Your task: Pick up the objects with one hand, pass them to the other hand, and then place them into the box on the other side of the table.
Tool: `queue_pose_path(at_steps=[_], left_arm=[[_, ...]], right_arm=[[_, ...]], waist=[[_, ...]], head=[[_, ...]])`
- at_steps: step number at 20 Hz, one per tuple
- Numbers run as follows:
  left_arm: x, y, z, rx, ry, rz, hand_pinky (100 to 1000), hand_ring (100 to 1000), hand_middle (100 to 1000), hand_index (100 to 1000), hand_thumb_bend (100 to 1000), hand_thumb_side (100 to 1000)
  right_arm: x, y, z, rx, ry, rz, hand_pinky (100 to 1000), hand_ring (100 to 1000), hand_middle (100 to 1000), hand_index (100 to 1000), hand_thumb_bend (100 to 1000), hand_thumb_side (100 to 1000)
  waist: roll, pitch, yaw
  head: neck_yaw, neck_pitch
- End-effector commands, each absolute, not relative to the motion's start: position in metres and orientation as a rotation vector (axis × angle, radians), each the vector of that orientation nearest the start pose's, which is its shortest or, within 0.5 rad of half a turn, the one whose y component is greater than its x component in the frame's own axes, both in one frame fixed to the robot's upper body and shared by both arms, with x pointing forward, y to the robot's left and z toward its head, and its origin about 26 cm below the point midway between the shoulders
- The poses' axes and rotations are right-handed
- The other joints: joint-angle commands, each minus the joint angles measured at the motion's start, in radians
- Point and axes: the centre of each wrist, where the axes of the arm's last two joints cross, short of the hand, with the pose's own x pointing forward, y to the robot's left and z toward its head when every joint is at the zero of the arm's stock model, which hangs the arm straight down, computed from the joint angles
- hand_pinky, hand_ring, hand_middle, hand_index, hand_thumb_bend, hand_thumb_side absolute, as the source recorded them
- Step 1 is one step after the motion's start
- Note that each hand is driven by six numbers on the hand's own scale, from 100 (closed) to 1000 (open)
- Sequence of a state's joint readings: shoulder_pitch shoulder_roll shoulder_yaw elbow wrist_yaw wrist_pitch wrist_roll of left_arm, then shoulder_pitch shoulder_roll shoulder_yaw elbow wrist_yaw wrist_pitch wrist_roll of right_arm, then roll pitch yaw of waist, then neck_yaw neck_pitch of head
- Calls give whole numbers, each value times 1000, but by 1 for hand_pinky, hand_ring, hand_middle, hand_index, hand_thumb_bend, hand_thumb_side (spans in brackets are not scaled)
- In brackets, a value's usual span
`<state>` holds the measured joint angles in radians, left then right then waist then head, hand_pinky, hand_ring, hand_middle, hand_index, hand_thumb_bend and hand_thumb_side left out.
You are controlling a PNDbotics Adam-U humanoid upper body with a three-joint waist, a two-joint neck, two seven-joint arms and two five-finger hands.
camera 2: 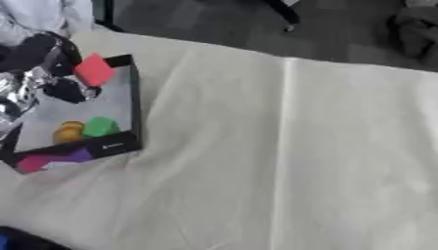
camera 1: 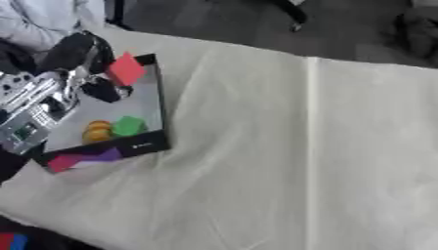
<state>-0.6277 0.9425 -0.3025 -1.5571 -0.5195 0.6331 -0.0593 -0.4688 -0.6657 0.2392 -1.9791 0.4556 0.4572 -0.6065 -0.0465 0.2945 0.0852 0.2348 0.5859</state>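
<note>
On a table draped in a cream cloth [camera 1: 282, 146], the robot's left hand [camera 1: 101, 88] hovers over a shallow black-rimmed box [camera 1: 152, 105] at the far left, its dark fingers curled on the lower edge of a red block [camera 1: 126, 69] held above the box's far end. A green block [camera 1: 129, 126] and an orange piece [camera 1: 98, 131] already lie together near the box's front wall. To finish well, the hand should probably lower the red block onto the box's bare floor before letting go; the right hand is out of view.
</note>
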Motion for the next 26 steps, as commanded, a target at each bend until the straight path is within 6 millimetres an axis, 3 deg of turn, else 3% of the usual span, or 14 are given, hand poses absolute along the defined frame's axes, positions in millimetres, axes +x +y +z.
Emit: queue_pose_path(at_steps=[1, 6, 13, 16, 17, 19, 21, 23, 24, 25, 26], left_arm=[[368, 354, 268, 1451, -1158, -841, 822, 829, 720, 836, 530, 305], [373, 367, 267, 1468, -993, -885, 849, 848, 740, 863, 759, 328], [374, 372, 270, 1453, -939, -906, 863, 854, 749, 878, 805, 345], [369, 360, 284, 1424, -1068, -851, 865, 784, 701, 832, 178, 658], [363, 351, 294, 1397, -1188, -807, 848, 748, 675, 813, 100, 770], [348, 332, 305, 1309, -1452, -728, 837, 716, 652, 798, 100, 756], [337, 320, 307, 1171, -1664, -659, 843, 695, 655, 798, 100, 800], [332, 310, 304, 1007, -1827, -591, 869, 693, 660, 816, 108, 884], [330, 306, 302, 932, -1884, -565, 876, 698, 665, 824, 164, 920], [329, 302, 301, 865, -1932, -543, 886, 700, 669, 834, 192, 904], [328, 298, 299, 801, -1975, -520, 888, 696, 664, 831, 192, 894]], right_arm=[[303, -246, 253, -1310, -2200, 239, 738, 775, 832, 908, 100, 179], [303, -246, 255, -1305, -2221, 216, 738, 775, 832, 909, 100, 180], [303, -250, 255, -1319, -2228, 191, 738, 775, 833, 910, 100, 183], [303, -252, 255, -1324, -2230, 171, 735, 774, 834, 911, 100, 201], [303, -254, 256, -1328, -2234, 154, 734, 774, 834, 912, 100, 212], [303, -258, 257, -1335, -2240, 116, 736, 776, 839, 916, 100, 209], [302, -262, 257, -1339, -2236, 93, 740, 786, 851, 929, 100, 189], [302, -267, 255, -1320, -2219, 74, 737, 798, 872, 951, 100, 263], [301, -269, 253, -1305, -2210, 65, 735, 799, 874, 954, 100, 310], [301, -271, 252, -1280, -2200, 56, 723, 796, 878, 959, 100, 529], [301, -273, 250, -1245, -2194, 44, 719, 794, 877, 961, 100, 579]], waist=[[5, -14, -3], [7, -15, -3], [9, -16, -2], [10, -18, -1], [10, -18, 0], [9, -17, 0], [8, -18, -4], [7, -22, -10], [7, -23, -13], [7, -25, -16], [8, -26, -18]], head=[[-6, -10], [2, -5], [4, 0], [-2, 3], [-13, 5], [-46, 8], [-80, 11], [-108, 19], [-118, 22], [-128, 25], [-138, 28]])
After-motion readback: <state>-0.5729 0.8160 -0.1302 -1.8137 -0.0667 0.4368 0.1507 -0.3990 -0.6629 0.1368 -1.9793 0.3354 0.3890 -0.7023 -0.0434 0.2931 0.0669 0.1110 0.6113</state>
